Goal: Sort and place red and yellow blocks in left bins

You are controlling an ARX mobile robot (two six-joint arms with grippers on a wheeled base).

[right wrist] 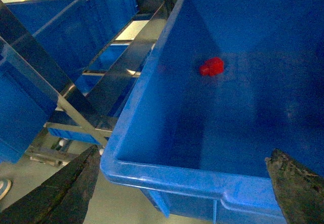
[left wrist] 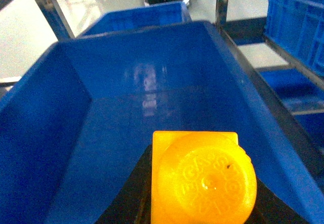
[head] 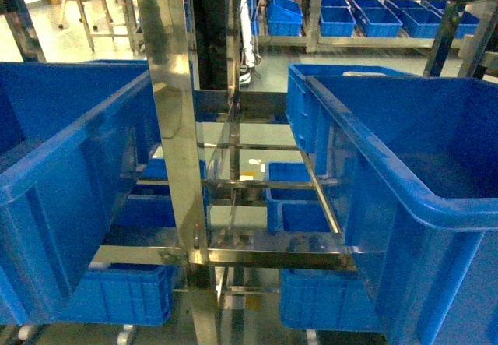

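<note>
Left end effector [left wrist: 202, 211] clenched on yellow block [left wrist: 202, 178], held over left bin [left wrist: 50, 133] for release. Right end effector [right wrist: 182, 183] released above right bin [right wrist: 167, 173]; red block [right wrist: 211, 66] inside, 12 o'clock.

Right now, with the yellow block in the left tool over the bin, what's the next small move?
Probably open the left tool and drop the yellow block: it hangs inside the rim of the blue bin, above its bare floor, nothing beneath.
</note>
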